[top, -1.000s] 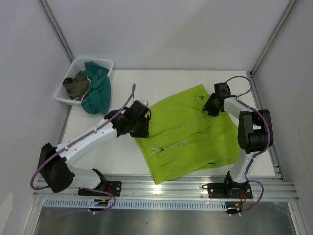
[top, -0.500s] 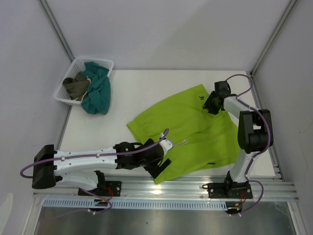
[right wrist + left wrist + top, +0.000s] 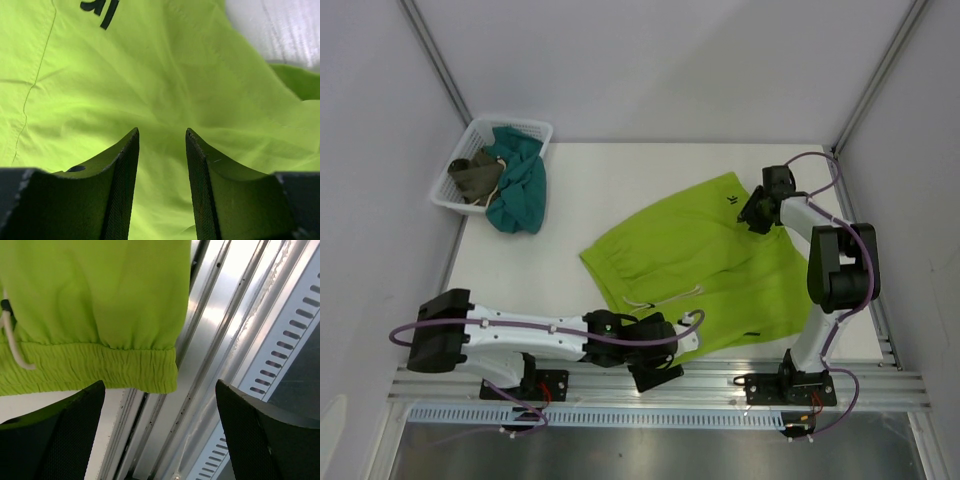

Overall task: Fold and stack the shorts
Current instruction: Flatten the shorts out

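The lime-green shorts lie spread flat across the middle and right of the table, with the white drawstring near the front and the black logo at the far leg. My left gripper hovers at the table's near edge, open wide and empty. In its wrist view the elastic waistband corner hangs just ahead of the fingers. My right gripper sits low over the far right leg beside the logo. Its jaws stand apart, with green fabric beneath them.
A white basket at the far left corner holds a teal garment and an olive-brown one. An aluminium rail runs along the near edge under my left gripper. Enclosure walls stand on both sides.
My left arm swung from the shorts' left edge down to the near table edge, and its gripper opened. The right gripper barely moved.
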You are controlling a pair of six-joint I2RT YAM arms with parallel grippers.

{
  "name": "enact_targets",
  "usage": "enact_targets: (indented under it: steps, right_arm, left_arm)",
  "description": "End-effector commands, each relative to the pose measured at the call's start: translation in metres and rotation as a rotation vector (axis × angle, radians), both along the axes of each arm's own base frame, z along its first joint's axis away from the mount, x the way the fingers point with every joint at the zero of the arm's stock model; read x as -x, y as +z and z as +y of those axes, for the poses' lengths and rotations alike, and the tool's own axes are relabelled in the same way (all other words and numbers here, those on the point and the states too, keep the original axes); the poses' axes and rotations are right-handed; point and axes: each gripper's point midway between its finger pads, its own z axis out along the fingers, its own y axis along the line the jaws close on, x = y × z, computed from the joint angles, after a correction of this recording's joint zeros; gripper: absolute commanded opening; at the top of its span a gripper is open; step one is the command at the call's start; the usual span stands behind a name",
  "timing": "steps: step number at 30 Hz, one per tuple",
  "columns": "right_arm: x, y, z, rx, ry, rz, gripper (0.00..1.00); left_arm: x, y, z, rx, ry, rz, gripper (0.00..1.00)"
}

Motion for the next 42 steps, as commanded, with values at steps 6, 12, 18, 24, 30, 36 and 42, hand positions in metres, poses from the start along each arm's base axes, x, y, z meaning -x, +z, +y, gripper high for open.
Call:
enact_targets:
  steps: [6, 12, 18, 24, 30, 36, 42]
  right_arm:
    - [-0.014, 0.011, -0.015, 0.004, -0.012, -0.032, 0.45]
    - [-0.014, 0.011, -0.020, -0.006, -0.026, -0.034, 0.46]
    - [-0.013, 0.013, -0.023, -0.008, -0.034, -0.037, 0.45]
    - [-0.014, 0.012, -0.025, -0.013, -0.037, -0.034, 0.45]
    - [-0.019, 0.012, -0.024, -0.018, -0.042, -0.035, 0.45]
    - [-0.026, 0.006, -0.024, -0.016, -0.034, -0.022, 0.45]
    - [-0.030, 0.005, -0.019, -0.018, -0.027, -0.021, 0.45]
  left_arm:
    - [0.013, -0.020, -0.007, -0.034, -0.116, -0.004, 0.89]
    - [0.001, -0.047, -0.011, -0.148, -0.144, -0.089, 0.82]
    - [-0.010, -0.073, -0.008, -0.271, -0.109, -0.133, 0.59]
    - [-0.016, -0.068, -0.008, -0.265, -0.064, -0.162, 0.40]
    - [-0.016, -0.068, -0.003, -0.273, -0.059, -0.151, 0.33]
    - [-0.012, -0.045, -0.009, -0.181, -0.048, -0.087, 0.57]
    - [-0.021, -0.035, -0.004, -0.168, 0.003, -0.120, 0.81]
